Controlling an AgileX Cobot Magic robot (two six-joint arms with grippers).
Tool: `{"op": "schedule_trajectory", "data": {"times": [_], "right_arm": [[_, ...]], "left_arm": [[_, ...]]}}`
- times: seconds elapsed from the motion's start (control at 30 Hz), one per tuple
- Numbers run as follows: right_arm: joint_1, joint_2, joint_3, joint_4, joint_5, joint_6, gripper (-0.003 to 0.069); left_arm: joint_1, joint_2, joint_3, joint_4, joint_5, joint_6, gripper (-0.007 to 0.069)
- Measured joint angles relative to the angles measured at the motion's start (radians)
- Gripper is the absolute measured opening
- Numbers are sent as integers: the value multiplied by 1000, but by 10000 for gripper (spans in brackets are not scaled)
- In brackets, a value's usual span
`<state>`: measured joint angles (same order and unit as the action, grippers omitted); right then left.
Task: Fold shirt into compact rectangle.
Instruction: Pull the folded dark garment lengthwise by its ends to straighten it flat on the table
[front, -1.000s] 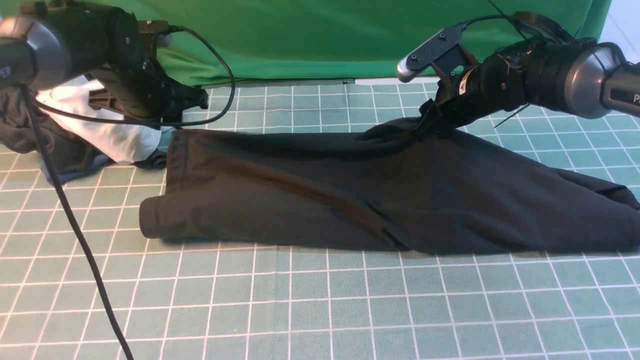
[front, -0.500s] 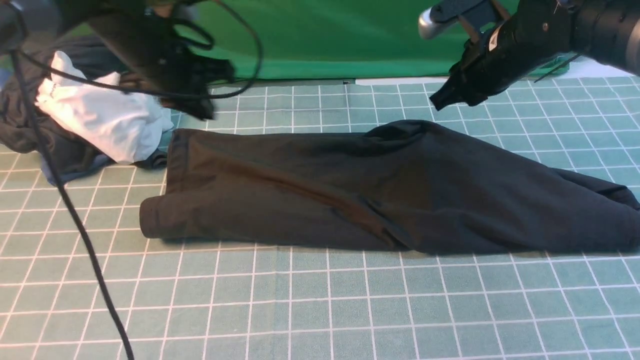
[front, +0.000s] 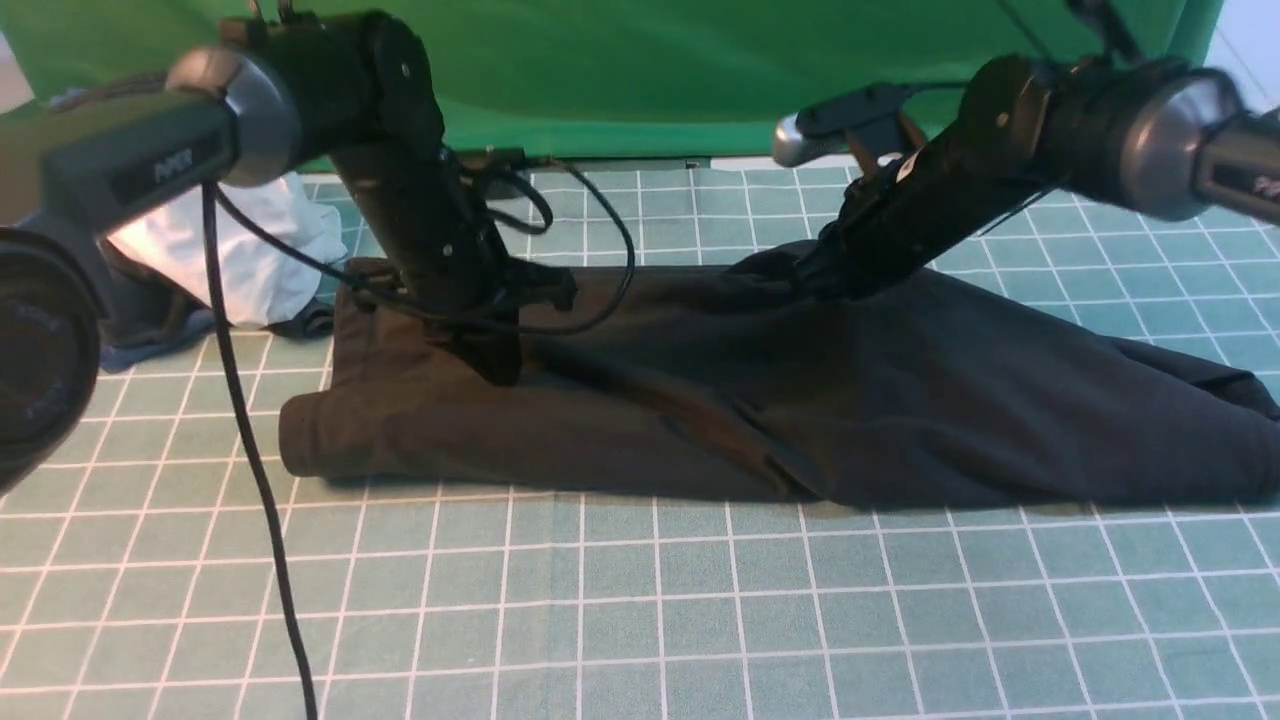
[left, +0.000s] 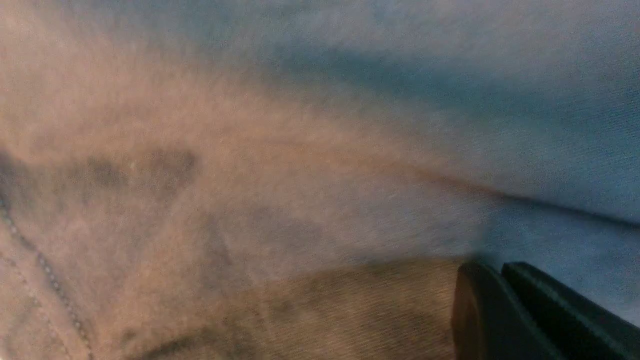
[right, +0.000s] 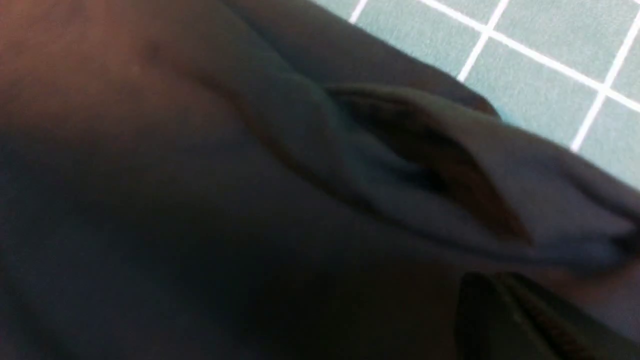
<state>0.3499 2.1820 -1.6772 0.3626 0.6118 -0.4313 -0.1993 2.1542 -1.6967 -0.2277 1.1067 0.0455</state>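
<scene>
The black shirt (front: 800, 400) lies folded into a long band across the green grid mat (front: 640, 620), its rolled end toward the left. My left gripper (front: 500, 368) points down onto the shirt's left part, jaws shut, tips pressed against the cloth. In the left wrist view the left gripper's (left: 495, 267) two fingers lie together against the shirt fabric (left: 250, 200) with nothing seen between them. My right gripper (front: 815, 282) rests shut at the raised fold on the shirt's far edge. In its wrist view the right gripper (right: 492, 277) sits just beside a loose fold (right: 425, 165).
A white garment (front: 250, 250) and a dark grey and blue bundle (front: 140, 320) lie at the far left, close to the shirt's corner. A black cable (front: 250, 470) hangs from the left arm down across the mat. A green backdrop (front: 650, 70) closes the far side.
Both grippers let go of the shirt's far edge, lifted with jaws open. They have come back down: the left now onto the shirt further right, the right to the far-edge fold.
</scene>
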Motion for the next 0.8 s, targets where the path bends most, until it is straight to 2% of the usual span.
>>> {"op": "schedule_trajectory", "data": {"times": [0.33,0.53,0.6,0.63,0.7,0.73,0.8], "right_arm": [[-43,53,-79,-18,-113,-16,15],[-87,51,-197,-23,44,-19,25],[-89,51,-261,-23,140,-36,69],[-89,51,-288,-22,175,-49,114],[-88,51,-306,-20,198,-63,170],[-85,51,-320,-19,208,-85,253],[-78,54,-326,-19,209,-106,335]], "left_arm": [[0,-15,135,15,-110,-17,1],[0,-27,147,10,-126,-17,1],[0,-40,157,9,-139,-17,1],[0,-46,159,9,-141,-17,1],[0,-55,161,10,-141,-17,1],[0,-65,162,10,-141,-17,1],[0,-73,162,10,-143,-17,1]]}}
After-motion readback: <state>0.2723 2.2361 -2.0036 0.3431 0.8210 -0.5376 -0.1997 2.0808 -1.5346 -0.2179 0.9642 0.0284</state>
